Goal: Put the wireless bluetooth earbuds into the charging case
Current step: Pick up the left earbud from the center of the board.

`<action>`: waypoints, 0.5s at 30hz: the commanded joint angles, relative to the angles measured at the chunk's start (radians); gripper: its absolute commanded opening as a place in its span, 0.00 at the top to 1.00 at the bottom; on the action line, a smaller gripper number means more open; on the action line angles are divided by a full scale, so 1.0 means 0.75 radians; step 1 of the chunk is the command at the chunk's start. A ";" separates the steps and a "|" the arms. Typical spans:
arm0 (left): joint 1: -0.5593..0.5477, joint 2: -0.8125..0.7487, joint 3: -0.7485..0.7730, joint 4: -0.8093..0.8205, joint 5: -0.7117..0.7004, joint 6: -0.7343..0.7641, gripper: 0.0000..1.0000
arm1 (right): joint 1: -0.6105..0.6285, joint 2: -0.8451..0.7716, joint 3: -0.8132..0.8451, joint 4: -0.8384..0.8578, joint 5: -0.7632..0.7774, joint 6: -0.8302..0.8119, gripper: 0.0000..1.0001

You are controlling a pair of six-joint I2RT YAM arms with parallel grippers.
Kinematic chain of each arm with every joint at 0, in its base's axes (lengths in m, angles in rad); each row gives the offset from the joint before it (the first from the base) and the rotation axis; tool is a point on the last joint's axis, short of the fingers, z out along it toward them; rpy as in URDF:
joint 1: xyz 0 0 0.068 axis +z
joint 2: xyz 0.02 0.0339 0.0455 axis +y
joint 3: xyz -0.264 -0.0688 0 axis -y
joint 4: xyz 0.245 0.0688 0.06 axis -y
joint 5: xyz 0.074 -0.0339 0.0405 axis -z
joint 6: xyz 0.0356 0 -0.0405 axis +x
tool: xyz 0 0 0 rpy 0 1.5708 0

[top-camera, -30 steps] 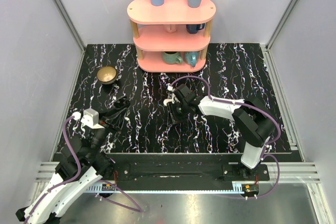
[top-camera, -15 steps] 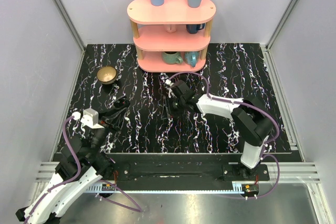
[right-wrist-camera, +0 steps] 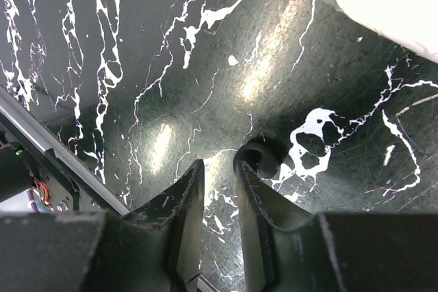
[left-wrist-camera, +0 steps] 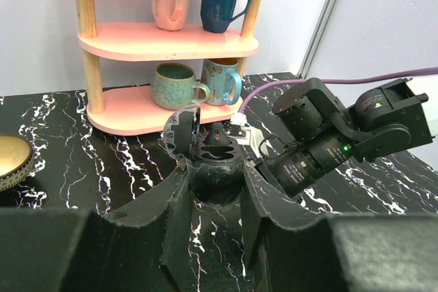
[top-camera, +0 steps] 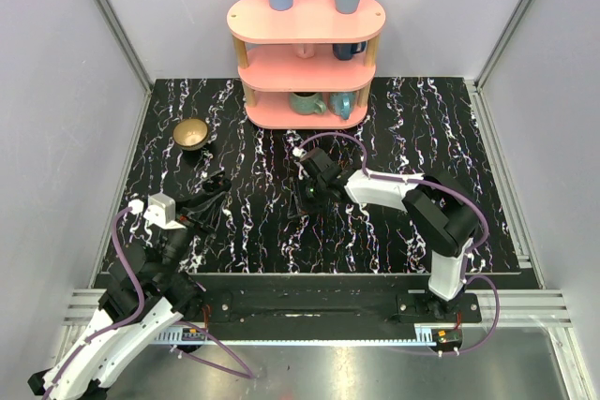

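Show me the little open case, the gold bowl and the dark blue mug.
charging case (left-wrist-camera: 213,163), left wrist view: its dark lower half, below the raised lid.
gold bowl (top-camera: 191,134), top external view: its inner hollow.
dark blue mug (left-wrist-camera: 217,3), left wrist view: its side wall.

Worktop (right-wrist-camera: 102,32): black marble-look, white veins, smooth, glossy w/ glare. Shelf (left-wrist-camera: 137,41): matt pink boards, bare wood posts. Mugs (left-wrist-camera: 172,85): shiny glaze. Charging case (left-wrist-camera: 213,158): dark plastic, semi-clear lid. Left pincer (left-wrist-camera: 214,176): matt black plastic.
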 commanded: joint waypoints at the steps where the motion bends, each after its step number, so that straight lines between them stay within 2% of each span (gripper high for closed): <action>1: -0.002 -0.183 0.037 0.042 -0.029 -0.007 1.00 | 0.015 0.013 0.017 -0.022 0.060 -0.026 0.68; 15: -0.002 -0.191 0.041 0.028 -0.041 -0.013 1.00 | 0.015 -0.001 -0.008 -0.078 0.124 -0.040 0.68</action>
